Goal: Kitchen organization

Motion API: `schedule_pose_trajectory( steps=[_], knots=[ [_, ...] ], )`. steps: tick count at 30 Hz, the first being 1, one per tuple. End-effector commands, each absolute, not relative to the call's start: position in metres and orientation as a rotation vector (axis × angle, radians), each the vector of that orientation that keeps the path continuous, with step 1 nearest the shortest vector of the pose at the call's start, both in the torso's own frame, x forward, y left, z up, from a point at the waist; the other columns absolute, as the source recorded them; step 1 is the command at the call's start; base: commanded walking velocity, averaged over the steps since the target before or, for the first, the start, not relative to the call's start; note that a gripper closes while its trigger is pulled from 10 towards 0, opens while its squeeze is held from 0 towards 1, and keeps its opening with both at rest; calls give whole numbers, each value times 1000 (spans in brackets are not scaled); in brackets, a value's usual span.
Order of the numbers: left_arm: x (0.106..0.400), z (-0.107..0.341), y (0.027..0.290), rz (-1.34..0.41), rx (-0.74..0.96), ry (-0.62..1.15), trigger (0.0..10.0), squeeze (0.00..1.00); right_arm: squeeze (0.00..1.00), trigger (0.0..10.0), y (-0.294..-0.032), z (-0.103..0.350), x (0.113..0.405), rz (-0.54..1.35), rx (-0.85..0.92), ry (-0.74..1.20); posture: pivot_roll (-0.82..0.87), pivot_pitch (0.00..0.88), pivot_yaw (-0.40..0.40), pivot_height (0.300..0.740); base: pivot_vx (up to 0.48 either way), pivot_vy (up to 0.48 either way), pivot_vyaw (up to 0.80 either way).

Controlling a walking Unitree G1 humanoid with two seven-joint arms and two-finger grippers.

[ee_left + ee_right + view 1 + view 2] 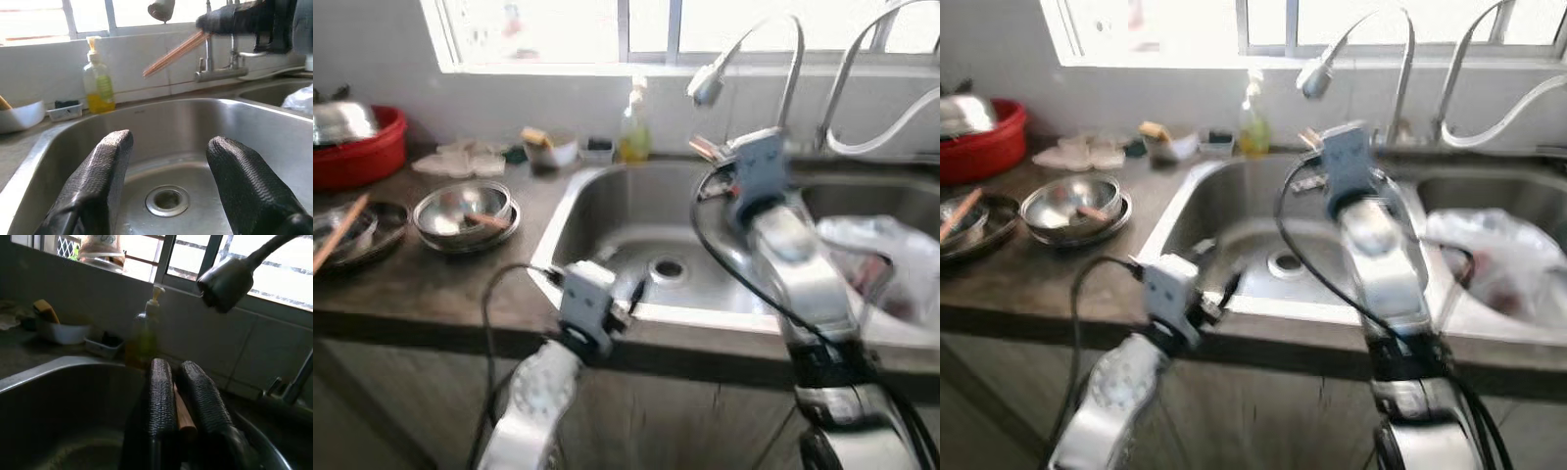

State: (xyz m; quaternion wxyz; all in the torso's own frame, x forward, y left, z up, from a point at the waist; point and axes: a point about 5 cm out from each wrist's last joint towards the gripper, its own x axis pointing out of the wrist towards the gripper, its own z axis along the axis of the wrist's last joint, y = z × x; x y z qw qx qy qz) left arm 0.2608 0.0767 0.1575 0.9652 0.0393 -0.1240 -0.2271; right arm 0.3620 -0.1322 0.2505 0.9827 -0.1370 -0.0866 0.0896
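Chopsticks clenched in right claw over sink; left claw released.

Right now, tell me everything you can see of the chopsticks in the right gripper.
The chopsticks are thin, light-brown sticks that look wooden, seemingly a pair held together. The right gripper is shut on one end, its two black fingers pressing either side. The free ends stick out at a slant above the sink, below the faucet head, pointing towards the soap bottle. They touch nothing else.
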Motion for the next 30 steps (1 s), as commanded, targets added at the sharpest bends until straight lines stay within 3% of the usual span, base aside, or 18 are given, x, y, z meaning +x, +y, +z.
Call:
schedule_pose_trajectory(
  steps=[1, 19, 20, 21, 30],
  knots=[
    [260, 157, 71, -474, 75, -250, 10000, 0, 0, 10000, -138, 242, 368, 171, -306, -107, 103, 1, -20, 740, 0, 0, 0],
    [254, 156, 71, -480, 76, -244, 10000, 0, 0, 10000, -142, 206, 393, 154, -375, 124, 111, 35, -18, 740, 0, 0, 0],
    [253, 156, 71, -479, 74, -241, 10000, 0, 459, 10000, -142, 204, 394, 151, -375, 130, 111, 38, -17, 740, 0, 0, 0],
    [253, 155, 71, -479, 73, -239, 10000, 0, 1000, 10000, -143, 203, 394, 148, -372, 134, 111, 37, -17, 740, 0, 0, 0],
    [252, 153, 71, -482, 75, -230, 10000, 0, 1000, 10000, -147, 198, 393, 125, -345, 139, 111, 47, -11, 740, 0, 0, 0]
  ],
)
